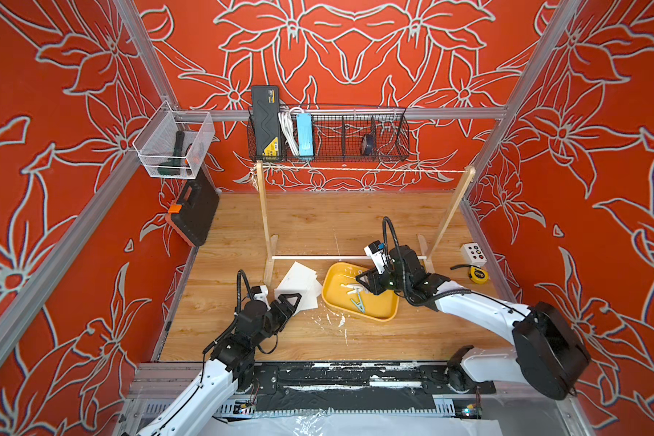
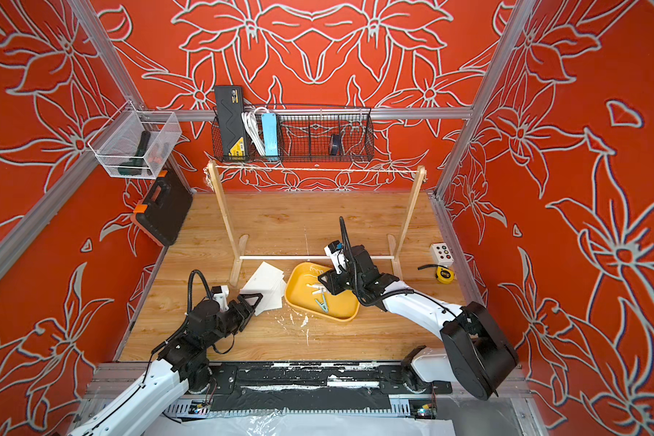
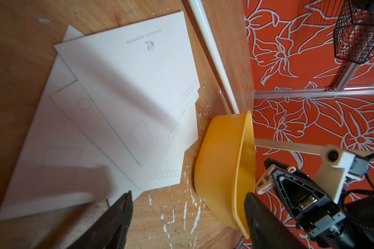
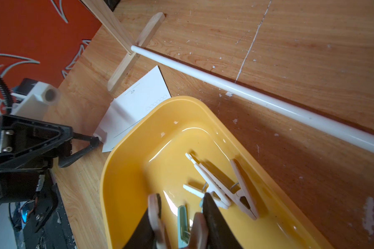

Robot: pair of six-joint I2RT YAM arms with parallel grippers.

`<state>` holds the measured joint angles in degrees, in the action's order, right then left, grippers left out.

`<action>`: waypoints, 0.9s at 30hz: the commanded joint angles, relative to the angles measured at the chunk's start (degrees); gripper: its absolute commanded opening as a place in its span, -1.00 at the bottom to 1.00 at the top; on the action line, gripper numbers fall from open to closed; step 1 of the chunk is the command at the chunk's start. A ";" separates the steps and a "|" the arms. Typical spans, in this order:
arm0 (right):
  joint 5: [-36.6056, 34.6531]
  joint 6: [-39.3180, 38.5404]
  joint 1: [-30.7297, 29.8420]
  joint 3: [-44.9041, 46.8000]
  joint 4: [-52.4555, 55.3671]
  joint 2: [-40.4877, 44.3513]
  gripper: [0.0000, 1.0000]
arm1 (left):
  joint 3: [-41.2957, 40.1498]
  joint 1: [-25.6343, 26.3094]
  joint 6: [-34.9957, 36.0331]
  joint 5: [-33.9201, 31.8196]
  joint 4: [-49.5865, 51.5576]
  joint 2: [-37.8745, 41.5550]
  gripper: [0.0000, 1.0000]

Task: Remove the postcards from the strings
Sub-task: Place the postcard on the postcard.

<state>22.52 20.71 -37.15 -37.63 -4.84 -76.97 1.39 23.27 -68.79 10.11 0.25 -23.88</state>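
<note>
Postcards point(image 1: 299, 281) on table point(image 1: 318, 222), left of tray point(image 1: 337, 290); clothespins point(image 1: 357, 298) in tray; string point(image 1: 355, 170) between posts point(image 1: 263, 211) behind.

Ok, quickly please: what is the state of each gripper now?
Left gripper: open, empty, by the postcards.
Right gripper: opening, a pale clothespin between its fingers, over the yellow tray.

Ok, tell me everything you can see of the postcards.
The postcards are thin white paper rectangles, several in a loose fanned pile lying flat on the wooden table, close beside the yellow tray. Faint print shows: a small emblem, a dotted divider, rows of tiny circles. None hangs on the string. The open left gripper sits at the pile's near corner; contact is unclear.
</note>
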 commanded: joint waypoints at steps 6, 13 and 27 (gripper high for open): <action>-3.94 -0.62 0.13 0.80 1.61 0.54 0.42 | 3.40 0.29 5.03 0.21 -0.35 -3.26 0.60; -10.22 -2.49 0.23 -0.39 9.72 10.81 0.71 | 9.40 0.37 14.75 -3.84 -0.13 -8.62 0.67; -28.34 1.38 13.72 2.13 27.51 34.15 0.95 | 21.22 -0.46 33.77 -19.73 5.59 -12.67 0.81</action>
<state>0.93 19.46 -26.98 -36.73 16.64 -44.60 20.16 23.22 -42.26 -3.92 3.99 -35.97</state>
